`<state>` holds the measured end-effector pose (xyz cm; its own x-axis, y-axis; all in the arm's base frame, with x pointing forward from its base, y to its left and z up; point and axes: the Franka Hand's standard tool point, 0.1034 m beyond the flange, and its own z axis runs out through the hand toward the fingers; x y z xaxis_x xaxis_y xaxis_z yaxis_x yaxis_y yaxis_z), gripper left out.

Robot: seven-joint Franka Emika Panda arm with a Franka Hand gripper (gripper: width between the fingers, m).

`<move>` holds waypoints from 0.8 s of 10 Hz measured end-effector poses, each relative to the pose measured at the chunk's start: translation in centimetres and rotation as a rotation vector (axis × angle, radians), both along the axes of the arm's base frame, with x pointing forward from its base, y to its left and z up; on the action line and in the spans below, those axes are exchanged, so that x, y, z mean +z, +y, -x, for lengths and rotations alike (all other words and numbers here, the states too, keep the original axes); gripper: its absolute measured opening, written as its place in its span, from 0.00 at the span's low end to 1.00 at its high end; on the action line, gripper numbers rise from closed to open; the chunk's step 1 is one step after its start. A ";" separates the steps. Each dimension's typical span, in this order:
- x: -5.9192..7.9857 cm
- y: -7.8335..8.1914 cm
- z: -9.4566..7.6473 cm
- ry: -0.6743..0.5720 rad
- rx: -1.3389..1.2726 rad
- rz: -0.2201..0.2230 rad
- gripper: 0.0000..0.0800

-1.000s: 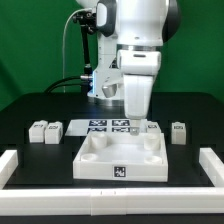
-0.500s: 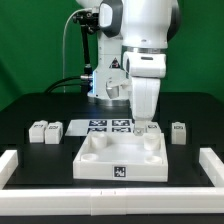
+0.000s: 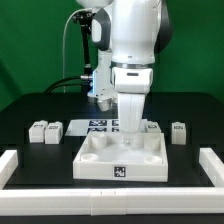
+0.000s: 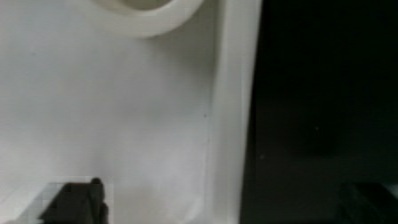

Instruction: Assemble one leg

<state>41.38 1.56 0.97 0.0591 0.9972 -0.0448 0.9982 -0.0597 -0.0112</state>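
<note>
The large white square panel (image 3: 118, 157) lies at the middle of the black table, with a marker tag on its front face. My gripper (image 3: 130, 140) hangs low over the middle of its far edge. In the wrist view the panel (image 4: 125, 120), one round corner socket (image 4: 151, 15) and the panel's edge fill the left part of the frame. My gripper (image 4: 228, 205) is open, and its dark fingertips (image 4: 73, 203) stand wide apart on either side of that edge, holding nothing. Two small white legs (image 3: 36, 130) (image 3: 53, 129) stand at the exterior view's left and one leg (image 3: 179, 131) at its right. Another leg (image 3: 151, 126) shows just past the arm.
The marker board (image 3: 100, 125) lies flat behind the panel. A raised white border (image 3: 10, 165) runs along the table's sides and front. The arm's base and cables stand at the back (image 3: 90, 80).
The arm has swung toward the exterior view's left and come lower, from above the leg behind the panel's right corner to over the panel itself. The loose parts have not moved.
</note>
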 end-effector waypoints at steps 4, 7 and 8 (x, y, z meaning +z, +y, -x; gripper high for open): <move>-0.1 -0.1 0.0 0.003 -0.007 0.001 0.53; -0.1 -0.1 0.0 0.003 -0.007 0.000 0.14; -0.1 -0.1 0.0 0.001 -0.006 0.000 0.07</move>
<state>41.42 1.47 0.89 0.0655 0.9968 -0.0448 0.9977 -0.0661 -0.0127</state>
